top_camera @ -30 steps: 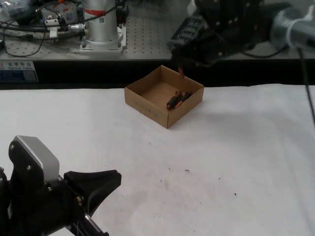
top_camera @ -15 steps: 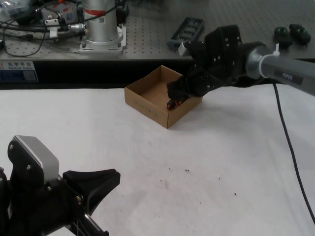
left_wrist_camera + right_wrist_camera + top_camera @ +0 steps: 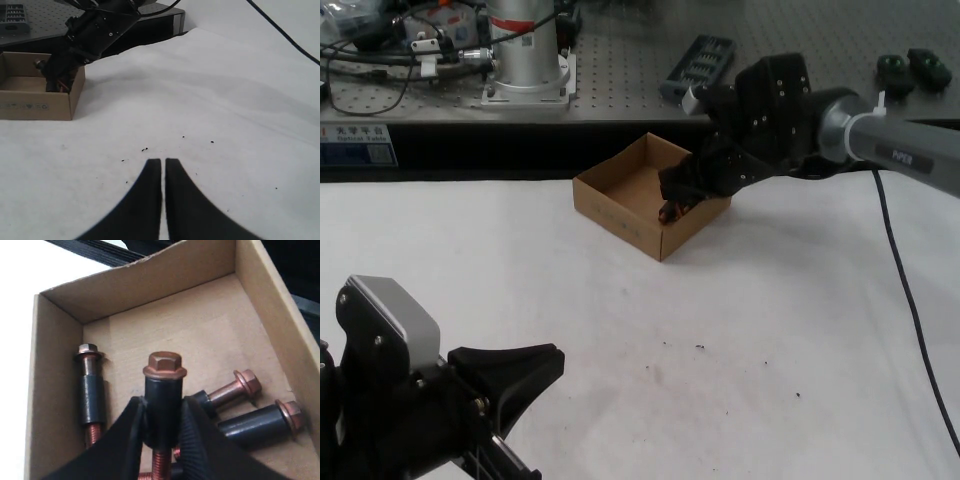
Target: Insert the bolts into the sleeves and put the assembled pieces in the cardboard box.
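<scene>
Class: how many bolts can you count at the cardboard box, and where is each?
4. One bolt held in the right gripper; one along a box wall; two side by side opposite. Its fingers may hide more.

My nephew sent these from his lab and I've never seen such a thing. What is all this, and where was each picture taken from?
Two robot arms stand at a bench, each ending in a two-fingered gripper. The wide picture is from a camera behind them, looking down on the white cloth and the cardboard box. The other two are from cameras on the wrists. The left gripper is shut and empty, over the cloth. The right gripper hangs in the box, shut on a black sleeve with a bolt through it; more such pieces lie on the box floor.
</scene>
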